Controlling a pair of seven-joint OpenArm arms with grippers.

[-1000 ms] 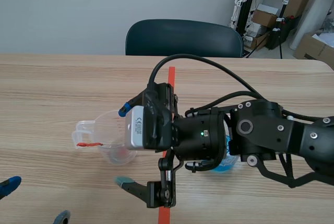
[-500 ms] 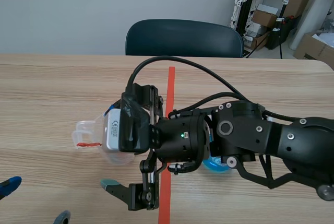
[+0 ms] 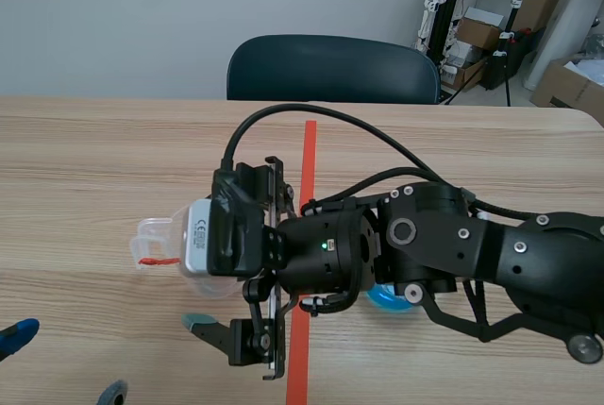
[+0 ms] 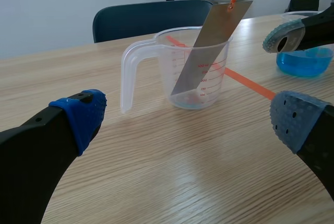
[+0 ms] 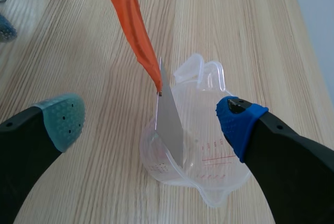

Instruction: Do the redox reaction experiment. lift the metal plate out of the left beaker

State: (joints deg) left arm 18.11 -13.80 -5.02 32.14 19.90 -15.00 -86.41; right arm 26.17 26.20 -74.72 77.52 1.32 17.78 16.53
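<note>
Two grippers, both spread and empty.

Scene view: the right arm crosses frame centre and hides most of the left beaker (image 3: 156,235) at centre-left. A blue-liquid beaker (image 3: 389,298) sits just under its wrist, so I judge a careless lift could knock it.

Left wrist view: the left gripper (image 4: 190,119) sits short of the beaker, and the metal plate (image 4: 209,46) leans inside it.

Right wrist view: the right gripper (image 5: 151,122) straddles the plate and its orange tab (image 5: 134,31). Closing low may catch the rim and tip the beaker.
</note>
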